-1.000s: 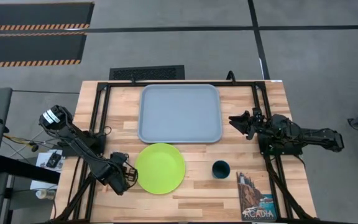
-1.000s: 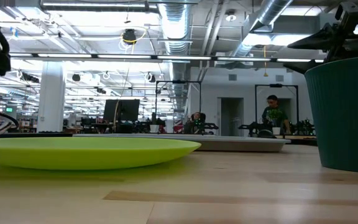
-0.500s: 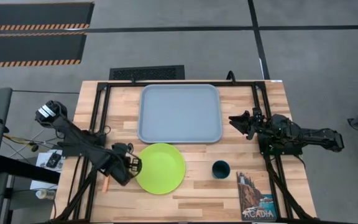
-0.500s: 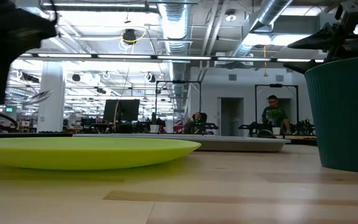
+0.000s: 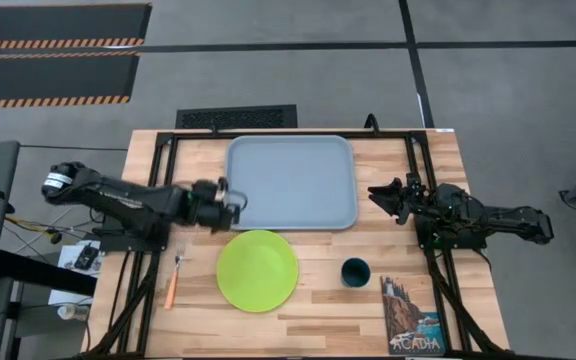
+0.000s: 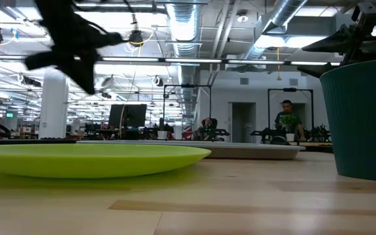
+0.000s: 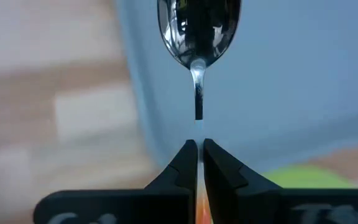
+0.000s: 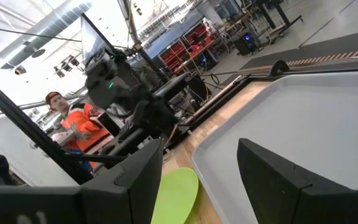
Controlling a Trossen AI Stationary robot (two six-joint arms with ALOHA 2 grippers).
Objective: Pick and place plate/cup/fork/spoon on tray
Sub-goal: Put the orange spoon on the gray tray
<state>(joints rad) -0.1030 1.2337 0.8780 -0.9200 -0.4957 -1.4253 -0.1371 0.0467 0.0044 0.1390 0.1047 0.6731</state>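
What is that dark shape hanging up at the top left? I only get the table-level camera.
Observer: That is the left gripper, shut on the orange handle of a spoon. From overhead it sits over the left edge of the tray.
Operator: And the dark thing above the cup on my right?
Observer: That is the right gripper. Its wrist camera shows the fingers apart, and from overhead it hovers just off the tray's right edge, holding nothing.
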